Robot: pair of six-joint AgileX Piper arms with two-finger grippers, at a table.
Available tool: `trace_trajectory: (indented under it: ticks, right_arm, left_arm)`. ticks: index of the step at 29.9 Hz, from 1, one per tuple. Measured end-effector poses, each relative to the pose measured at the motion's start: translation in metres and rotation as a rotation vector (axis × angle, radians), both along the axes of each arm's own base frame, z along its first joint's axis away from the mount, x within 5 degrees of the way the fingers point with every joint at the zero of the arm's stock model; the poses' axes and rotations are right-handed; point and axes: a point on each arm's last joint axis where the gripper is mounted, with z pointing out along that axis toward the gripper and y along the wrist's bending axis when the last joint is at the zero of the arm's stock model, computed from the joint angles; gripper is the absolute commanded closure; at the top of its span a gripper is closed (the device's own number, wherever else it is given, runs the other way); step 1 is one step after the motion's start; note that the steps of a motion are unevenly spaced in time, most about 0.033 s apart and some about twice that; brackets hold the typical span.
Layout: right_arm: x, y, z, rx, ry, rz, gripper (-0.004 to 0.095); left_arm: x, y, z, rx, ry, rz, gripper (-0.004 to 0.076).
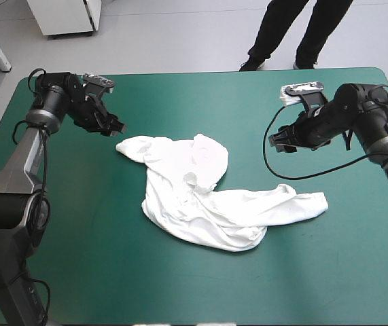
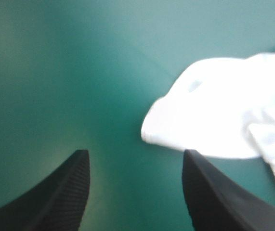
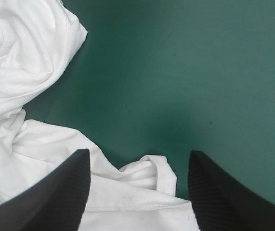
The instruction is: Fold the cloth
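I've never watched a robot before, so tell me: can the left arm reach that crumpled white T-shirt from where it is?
Probably yes. The open left gripper is close beside a corner of the crumpled white T-shirt, and only bare teal-green cover lies between them, with nothing in the way.

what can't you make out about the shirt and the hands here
High view: the T-shirt is a crumpled heap; its folds hide its underside and true outline.
Left wrist view: blur turns the T-shirt ahead of the left hand into a featureless white patch, cut off by the edge.
Right wrist view: the T-shirt runs under the right hand and out of frame.
High view: both hands too small to show finger gap.
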Motion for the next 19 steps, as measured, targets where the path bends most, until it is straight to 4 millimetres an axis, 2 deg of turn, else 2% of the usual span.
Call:
trace_trajectory:
  ticks: [3, 6, 10, 13, 16, 19]
  right_arm:
    - [0.004, 0.001, -0.005, 0.002, 0.011, 0.000, 0.0354]
    - [0.006, 0.001, -0.008, 0.000, 0.015, 0.002, 0.0354]
    - [0.006, 0.001, -0.007, 0.000, 0.008, 0.004, 0.0354]
    - [0.007, 0.001, -0.007, 0.001, 0.001, 0.002, 0.0354]
    - [0.007, 0.001, -0.007, 0.001, -0.004, 0.001, 0.0354]
    - [0.007, 0.001, -0.007, -0.001, -0.006, 0.001, 0.0354]
  left_arm:
    - [0.017, -0.005, -0.009, -0.038, 0.006, -0.013, 0.0295]
    - [0.030, -0.009, -0.029, -0.059, 0.049, -0.020, 0.0295]
    - [0.036, -0.010, -0.058, -0.059, 0.141, -0.025, 0.0295]
    - [0.039, -0.010, -0.070, -0.058, 0.170, -0.023, 0.0300]
    - [0.040, -0.010, -0.074, -0.060, 0.178, -0.022, 0.0324]
    - [0.040, -0.011, -0.074, -0.062, 0.178, -0.022, 0.0393]
